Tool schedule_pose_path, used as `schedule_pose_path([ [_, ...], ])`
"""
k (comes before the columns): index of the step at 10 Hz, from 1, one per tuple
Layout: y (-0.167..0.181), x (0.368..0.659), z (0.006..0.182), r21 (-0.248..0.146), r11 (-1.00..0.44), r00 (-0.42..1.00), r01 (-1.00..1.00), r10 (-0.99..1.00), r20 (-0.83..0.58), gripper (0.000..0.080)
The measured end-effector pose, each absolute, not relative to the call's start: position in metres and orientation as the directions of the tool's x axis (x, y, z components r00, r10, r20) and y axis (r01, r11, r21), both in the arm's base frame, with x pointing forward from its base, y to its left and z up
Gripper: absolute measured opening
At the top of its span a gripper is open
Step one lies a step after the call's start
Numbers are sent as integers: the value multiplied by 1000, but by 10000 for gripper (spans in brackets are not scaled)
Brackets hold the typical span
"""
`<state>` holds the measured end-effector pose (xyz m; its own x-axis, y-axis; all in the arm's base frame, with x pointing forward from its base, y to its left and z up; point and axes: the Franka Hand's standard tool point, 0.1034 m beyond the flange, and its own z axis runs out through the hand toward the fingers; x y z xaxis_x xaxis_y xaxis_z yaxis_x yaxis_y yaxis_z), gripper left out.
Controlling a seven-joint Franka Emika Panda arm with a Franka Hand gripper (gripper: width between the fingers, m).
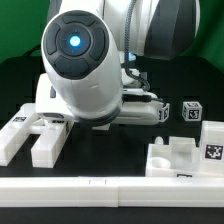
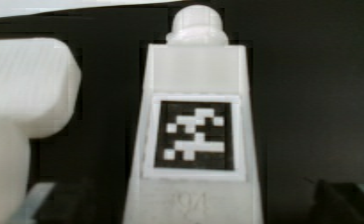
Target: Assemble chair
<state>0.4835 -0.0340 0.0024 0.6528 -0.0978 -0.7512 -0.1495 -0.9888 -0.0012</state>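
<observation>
The tool (image 2: 193,203) is open: its dark fingers (image 2: 40,200) stand apart on both sides of a long block (image 2: 197,75), not touching it. The block is matte white plastic with square edges, tag (image 2: 195,132) facing up. Its long axis runs straight away from the tool, with a rounded peg (image 2: 197,24) at the far end. In the exterior view a small cube (image 1: 190,111) sits at 3 o'clock on the black worktop (image 1: 110,150).

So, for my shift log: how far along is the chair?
Early. I see one leg joined to the seat; the small cube lies loose. In hand: open fingers straddle the tagged long block, not yet gripping. The rest of the joining remains.
</observation>
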Motion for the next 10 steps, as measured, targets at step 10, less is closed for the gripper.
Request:
schedule_pose_path([
  [10,-13,523,47,134,-964,638,-229,-252,-728,289],
])
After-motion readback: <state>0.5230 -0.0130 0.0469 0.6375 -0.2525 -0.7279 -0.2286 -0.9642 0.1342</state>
